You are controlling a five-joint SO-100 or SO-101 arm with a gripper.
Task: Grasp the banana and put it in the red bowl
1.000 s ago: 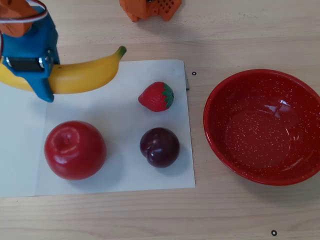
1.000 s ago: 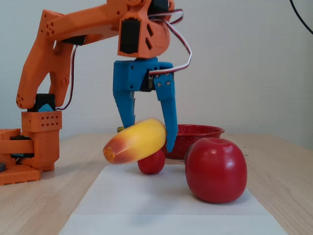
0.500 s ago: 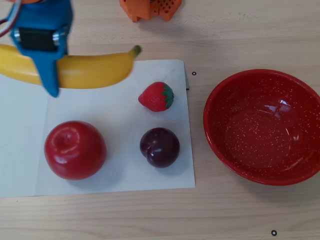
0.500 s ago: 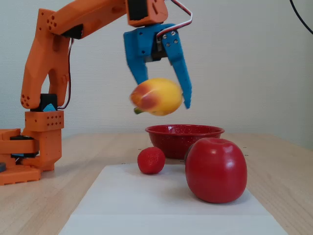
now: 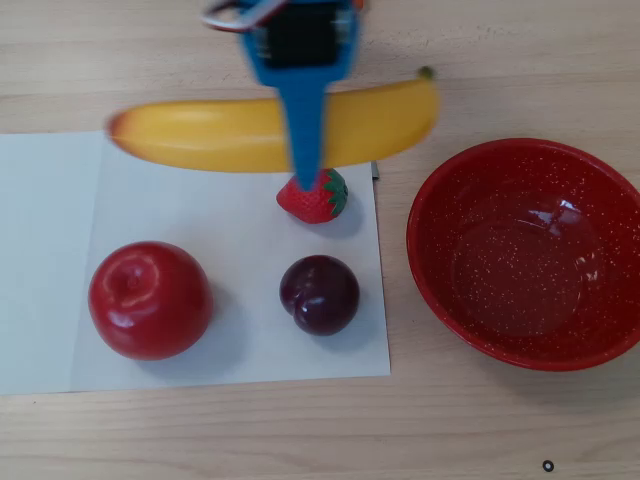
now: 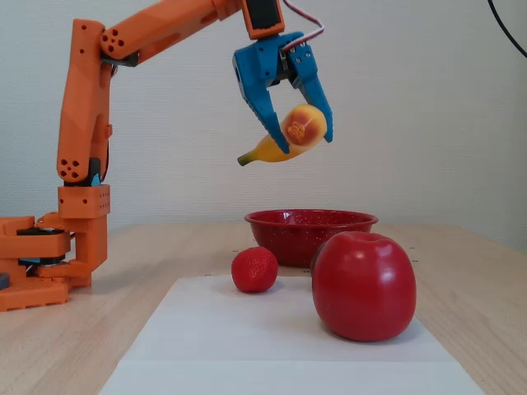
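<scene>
Swung rightward since a second ago, the banana (image 5: 230, 135) now hangs above our strawberry (image 5: 314, 195). Our gripper (image 6: 305, 141) clamps it mid-length, short of the red bowl (image 5: 430, 290).

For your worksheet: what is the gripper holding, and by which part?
The gripper holds the banana around its middle, both ends sticking out past the fingers.

arm: orange, reaching up and forward from its base in the fixed view
gripper (image 6: 306, 138): blue, raised high, fingers clamped on the banana (image 6: 290, 140)
</scene>
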